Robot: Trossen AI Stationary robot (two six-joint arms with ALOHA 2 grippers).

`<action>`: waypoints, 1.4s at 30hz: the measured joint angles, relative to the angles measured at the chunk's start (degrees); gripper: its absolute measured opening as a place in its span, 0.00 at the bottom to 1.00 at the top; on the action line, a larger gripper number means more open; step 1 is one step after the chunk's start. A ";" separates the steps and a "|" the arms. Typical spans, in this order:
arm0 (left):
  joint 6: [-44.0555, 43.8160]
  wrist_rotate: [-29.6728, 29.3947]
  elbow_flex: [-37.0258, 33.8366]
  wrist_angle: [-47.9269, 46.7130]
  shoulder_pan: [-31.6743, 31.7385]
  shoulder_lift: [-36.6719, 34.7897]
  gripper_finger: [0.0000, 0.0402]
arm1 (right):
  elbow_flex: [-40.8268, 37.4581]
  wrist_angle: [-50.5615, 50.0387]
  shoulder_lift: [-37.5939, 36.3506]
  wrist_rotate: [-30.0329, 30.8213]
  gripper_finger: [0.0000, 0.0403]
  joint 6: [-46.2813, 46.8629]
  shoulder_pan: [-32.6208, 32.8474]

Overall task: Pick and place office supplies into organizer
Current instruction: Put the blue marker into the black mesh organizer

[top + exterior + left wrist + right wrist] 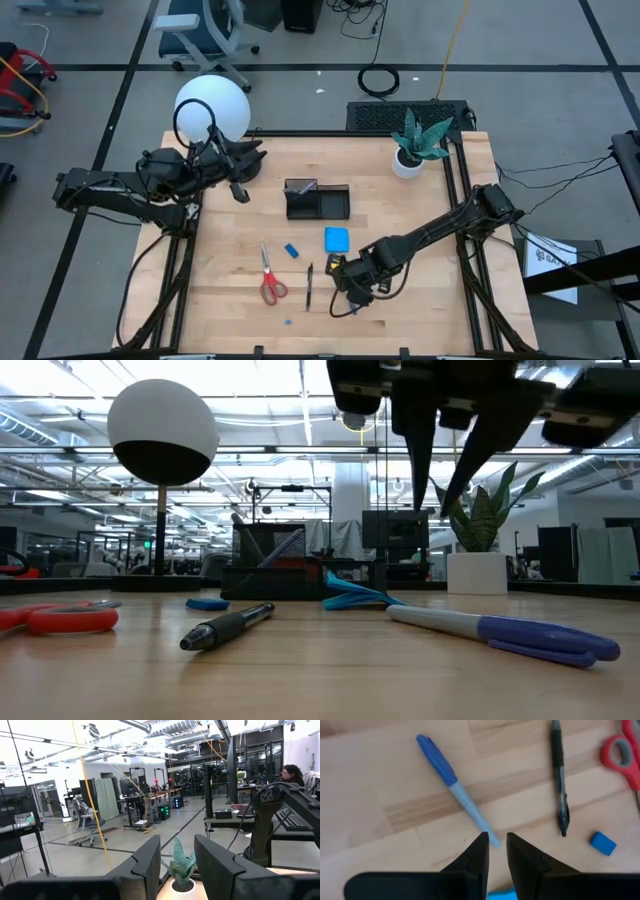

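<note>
Right gripper (352, 288) is hovering low over the front-centre of the table (450, 310), fingers (479, 855) slightly apart with a narrow gap and nothing between them. In the right wrist view the tips are sitting just above the grey end of the blue pen (455, 787); not touching it as far as the low view shows, where the fingers (420, 460) are hanging clear above the pen (500, 632).

Left gripper (240, 190) is parked near the back-left corner beside the lamp (212, 108), raised and pointing level across the table toward the plant (181, 867). Fingers (147, 865) are apart, empty.

Supplies on the wood:
- scissors (269, 278) are lying flat, front-left of centre, handles toward the front edge
- black pen (309, 285) is lying just right of the scissors, roughly parallel to them
- eraser (291, 250) is sitting between the scissors and the organizer
- note pad (336, 239) is lying just in front of the organizer, near the right gripper
- blue pen is lying beside the right gripper, mostly hidden by it from above

Organizer (317, 200) is sitting centre-back. It is holding something thin in the left section; can't tell what.
</note>
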 joint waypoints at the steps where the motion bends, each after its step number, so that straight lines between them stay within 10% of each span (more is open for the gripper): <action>1: -0.04 0.00 0.00 0.01 0.00 0.01 0.32 | 0.00 0.29 0.46 0.05 0.15 -0.64 0.18; 12: -0.09 -0.01 0.00 -0.01 0.00 0.00 0.32 | 8.19 -3.30 7.61 -3.46 0.08 -3.92 0.98; 26: -0.16 -0.02 0.00 0.23 0.00 0.01 0.32 | 8.57 -4.81 10.08 0.00 0.47 -5.94 2.14; 42: -0.14 -0.02 0.00 0.23 -0.02 0.02 0.32 | 8.55 -5.01 14.84 -0.97 0.39 -10.80 2.57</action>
